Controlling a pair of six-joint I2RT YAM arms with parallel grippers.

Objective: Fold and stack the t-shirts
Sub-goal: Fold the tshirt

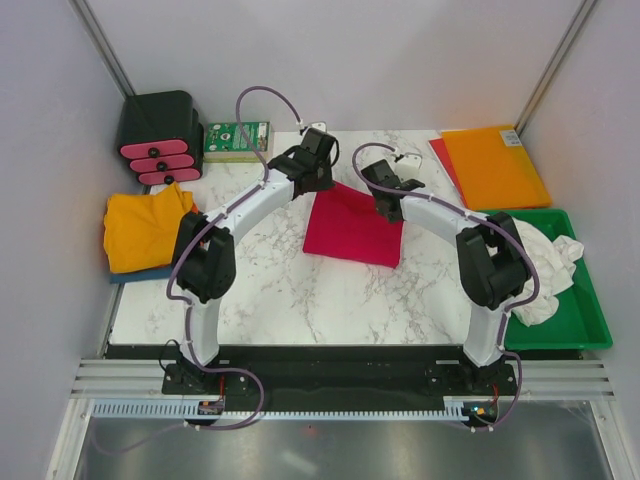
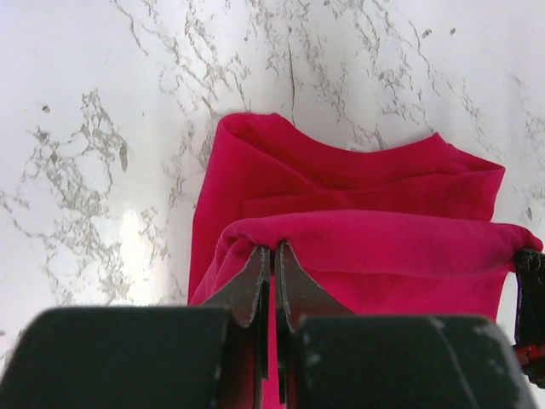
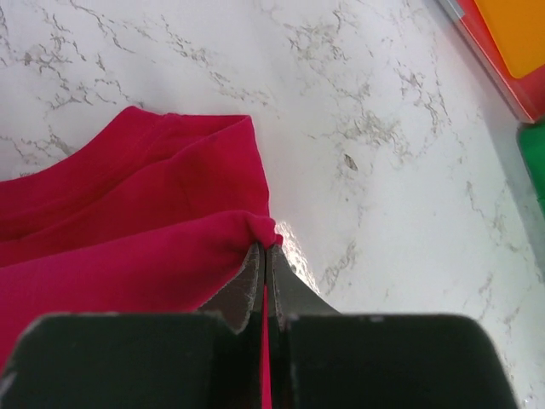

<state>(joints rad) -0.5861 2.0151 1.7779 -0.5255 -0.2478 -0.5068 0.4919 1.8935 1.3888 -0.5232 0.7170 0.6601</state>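
A: Left arm pose?

B: Elbow up over the left of the white marble-pattern table, forearm reaching in and across toward centre. Left gripper points down, jaws pinched closed on a rolled edge of the soft crimson-red t-shirt.

A: Right?

B: Mirror of it. Elbow high beside the green plastic tray, forearm angled inward. Right gripper is clamped tight on a corner of the same raised fold. In the left wrist view that gripper shows at the far right end of the fold.

A: Shirt state?

B: Mid-table, between the two arms, far edge under the grippers. From above it's a rough rectangle, skewed slightly. The pinched edge is lifted into a soft hump, and the layers beyond it lie on the marble with a few long creases.

A: Other shirts?

B: The golden-yellow t-shirt is bunched at the table's left edge, on top of a blue t-shirt of which only an edge shows. The white t-shirt is crumpled in the tray on the right. The flat orange plastic sheet is at the far right corner, well clear of the crimson one.
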